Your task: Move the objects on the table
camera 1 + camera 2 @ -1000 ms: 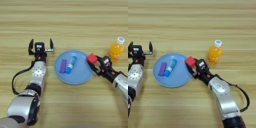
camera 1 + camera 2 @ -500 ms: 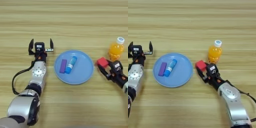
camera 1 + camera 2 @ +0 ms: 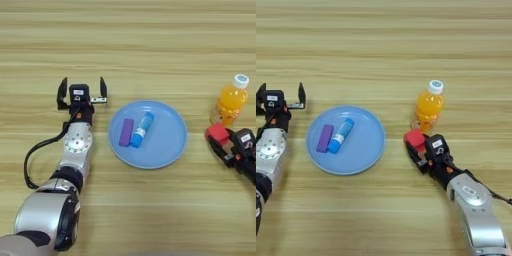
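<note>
**Right hand holding the red cube beside the bottle; left hand idle by the plate**

The right hand (image 3: 415, 147) lies low over the counter (image 3: 386, 45), right of centre, its two black fingers clenched on the cube (image 3: 415, 139), which sits at the fingertips. The cube is just in front of the bottle (image 3: 429, 106) and very near its base; whether the two touch cannot be told. The bottle stands upright, its white cap on, towards the right side of the counter and apart from the plate (image 3: 165, 145).

The blue plate rests near the middle of the counter. On its left half lie the purple block (image 3: 126, 132) and the blue tube (image 3: 142, 130), side by side and close together, both slanted the same way, the block on the left. The tube's white band shows near its nearer end.

The left hand (image 3: 81, 92) rests just left of the plate, apart from its rim. Its two fingers are spread wide and grasp nothing. The left arm runs back from it towards the near-left corner of the counter.
</note>
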Controlling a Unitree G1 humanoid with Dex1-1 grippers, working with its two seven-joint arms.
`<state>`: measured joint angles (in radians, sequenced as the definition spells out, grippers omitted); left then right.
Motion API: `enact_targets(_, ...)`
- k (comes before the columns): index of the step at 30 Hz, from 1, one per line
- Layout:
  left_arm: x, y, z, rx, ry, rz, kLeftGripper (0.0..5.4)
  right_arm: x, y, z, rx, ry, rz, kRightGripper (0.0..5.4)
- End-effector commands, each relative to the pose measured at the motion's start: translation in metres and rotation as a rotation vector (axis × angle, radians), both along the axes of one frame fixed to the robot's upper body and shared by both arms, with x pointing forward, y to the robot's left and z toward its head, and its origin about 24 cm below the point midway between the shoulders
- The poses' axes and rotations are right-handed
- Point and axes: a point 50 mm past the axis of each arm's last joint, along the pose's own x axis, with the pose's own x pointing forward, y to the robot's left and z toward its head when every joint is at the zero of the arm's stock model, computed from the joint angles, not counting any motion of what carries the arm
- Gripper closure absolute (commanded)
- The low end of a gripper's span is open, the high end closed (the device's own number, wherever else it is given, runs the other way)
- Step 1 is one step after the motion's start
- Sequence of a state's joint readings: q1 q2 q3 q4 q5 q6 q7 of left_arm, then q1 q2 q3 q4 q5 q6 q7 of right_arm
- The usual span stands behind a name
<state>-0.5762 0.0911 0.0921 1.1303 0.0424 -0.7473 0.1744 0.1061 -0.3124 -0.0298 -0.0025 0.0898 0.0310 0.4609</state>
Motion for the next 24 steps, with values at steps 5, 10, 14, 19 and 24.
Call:
enact_targets(5,0.004,-0.003,0.003,0.015,0.008,-0.011,0.00,-0.003,-0.006,-0.010,-0.008,0.039,-0.033,3.13)
enact_targets(10,0.004,-0.004,0.003,0.015,0.008,-0.012,0.00,-0.003,-0.001,-0.008,-0.010,0.018,0.001,2.68)
enact_targets(14,0.004,-0.004,0.003,0.015,0.009,-0.012,0.00,-0.004,0.004,-0.001,0.004,-0.021,0.028,2.20)
enact_targets(19,0.005,-0.005,0.003,0.015,0.010,-0.012,0.00,-0.006,0.013,0.010,0.026,-0.079,0.082,1.76)
enact_targets(24,0.005,-0.005,0.003,0.014,0.012,-0.012,0.00,-0.007,0.017,0.015,0.035,-0.103,0.107,1.26)
